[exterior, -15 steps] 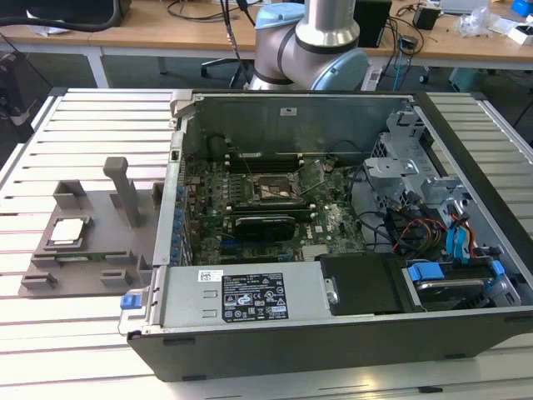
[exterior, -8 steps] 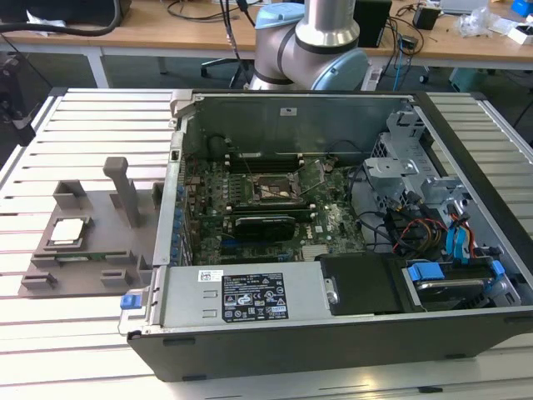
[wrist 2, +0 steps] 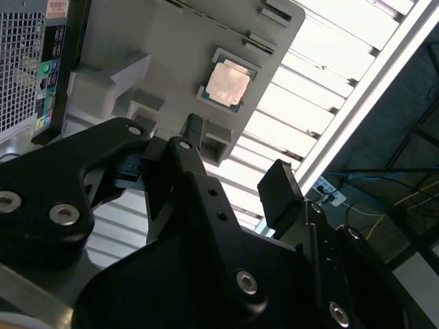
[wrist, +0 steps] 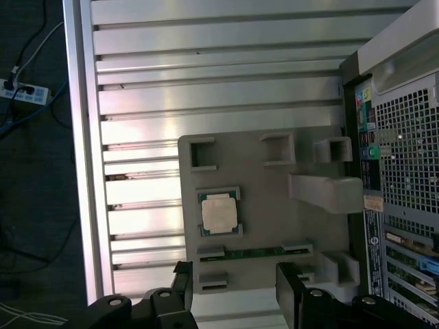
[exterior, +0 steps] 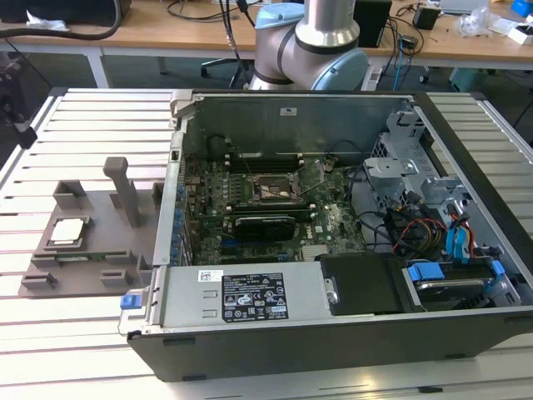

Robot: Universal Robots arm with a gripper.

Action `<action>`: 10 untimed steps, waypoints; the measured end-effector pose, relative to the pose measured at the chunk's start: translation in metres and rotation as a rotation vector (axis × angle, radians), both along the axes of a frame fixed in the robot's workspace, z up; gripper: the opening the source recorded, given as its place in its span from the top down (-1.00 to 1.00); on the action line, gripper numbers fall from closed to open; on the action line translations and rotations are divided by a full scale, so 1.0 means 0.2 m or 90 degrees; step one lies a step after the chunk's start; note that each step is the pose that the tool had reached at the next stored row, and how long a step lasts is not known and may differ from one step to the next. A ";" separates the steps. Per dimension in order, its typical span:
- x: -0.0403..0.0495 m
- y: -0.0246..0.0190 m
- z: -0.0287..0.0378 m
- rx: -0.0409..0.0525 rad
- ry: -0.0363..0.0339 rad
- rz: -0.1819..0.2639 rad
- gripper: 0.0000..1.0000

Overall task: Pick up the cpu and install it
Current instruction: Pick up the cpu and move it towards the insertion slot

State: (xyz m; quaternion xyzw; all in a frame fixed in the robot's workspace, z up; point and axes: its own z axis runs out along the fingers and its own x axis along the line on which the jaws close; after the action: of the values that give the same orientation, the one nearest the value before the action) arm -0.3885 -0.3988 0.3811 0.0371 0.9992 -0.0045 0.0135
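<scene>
Silver-grey metal caps the cpu [exterior: 67,231], which lies flat in a square recess of the grey tray [exterior: 107,218] on the slatted table [exterior: 466,125], on the exterior view's left of the open computer case and well apart from the motherboard socket [exterior: 271,190] inside it. In both wrist views you can see the gripper [wrist: 236,296] with its fingers spread and nothing between them, hanging over the near edge of the tray and clear of the chip [wrist: 219,212]. Judge the cpu as light, stiff and thin, with a smooth lid that gives your pads little friction, and treat its underside as fragile. You would do best to pinch it across two opposite edges, squarely and gently. The recess walls hug it closely in the second wrist view [wrist 2: 228,84], so your fingertips have little room beside it.
</scene>
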 end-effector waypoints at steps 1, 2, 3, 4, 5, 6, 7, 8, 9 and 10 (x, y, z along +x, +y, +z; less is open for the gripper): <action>0.000 0.000 -0.004 0.0000 0.0000 0.000 -0.20; 0.000 0.000 -0.007 0.0000 0.0000 0.000 -0.20; 0.000 0.000 -0.010 0.0000 0.0000 0.000 -0.20; 0.000 0.000 -0.012 0.0000 0.0000 0.000 -0.20; 0.000 0.000 -0.015 0.0000 0.0000 0.000 -0.20; 0.000 0.000 -0.017 0.0000 0.0000 0.000 -0.20; 0.000 0.000 -0.019 0.0000 0.0000 0.000 -0.20; 0.000 0.000 -0.021 0.0000 0.0000 0.000 -0.20; 0.000 0.000 -0.023 0.0000 0.0000 0.000 -0.20; 0.000 0.000 -0.024 0.0000 0.0000 0.000 -0.20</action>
State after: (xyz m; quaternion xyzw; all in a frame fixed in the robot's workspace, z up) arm -0.3885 -0.3988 0.3762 0.0371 0.9992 -0.0046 0.0135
